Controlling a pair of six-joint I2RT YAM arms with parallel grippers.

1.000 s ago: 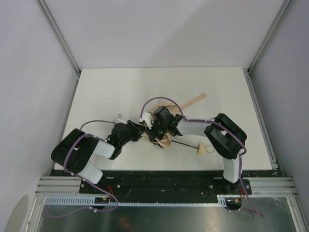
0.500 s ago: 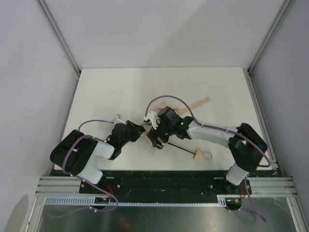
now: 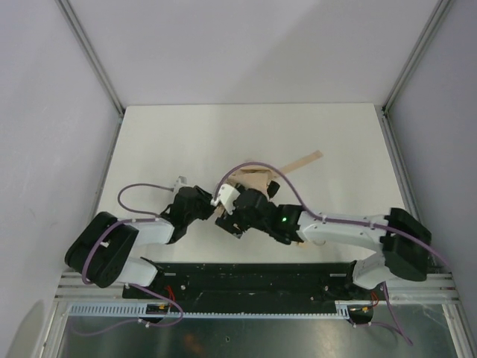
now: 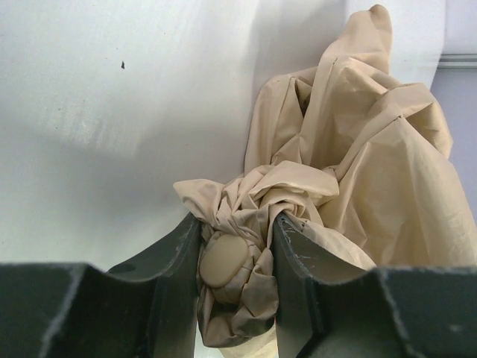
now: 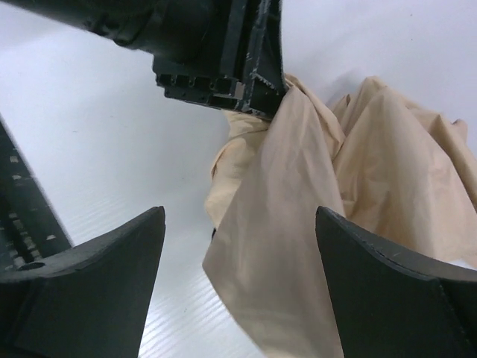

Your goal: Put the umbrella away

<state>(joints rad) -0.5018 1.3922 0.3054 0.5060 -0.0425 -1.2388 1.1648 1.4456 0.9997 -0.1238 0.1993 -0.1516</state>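
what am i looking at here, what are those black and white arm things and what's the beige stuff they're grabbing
These are two black and white robot arms, bolted at the near edge of a white table. Each one ends in a two-finger end effector. The wide picture comes from a fixed camera above and behind the arms. The two close-ups come from cameras on the wrists, so the dark shapes along their bottom edges are that arm's own fingers.

On the table lies a crumpled compact umbrella of shiny tan-beige fabric. The left end effector is shut on a bunched end of the umbrella, around a round tan cap. The right end effector stands wide open, with fabric lying between its fingers but nothing clamped.
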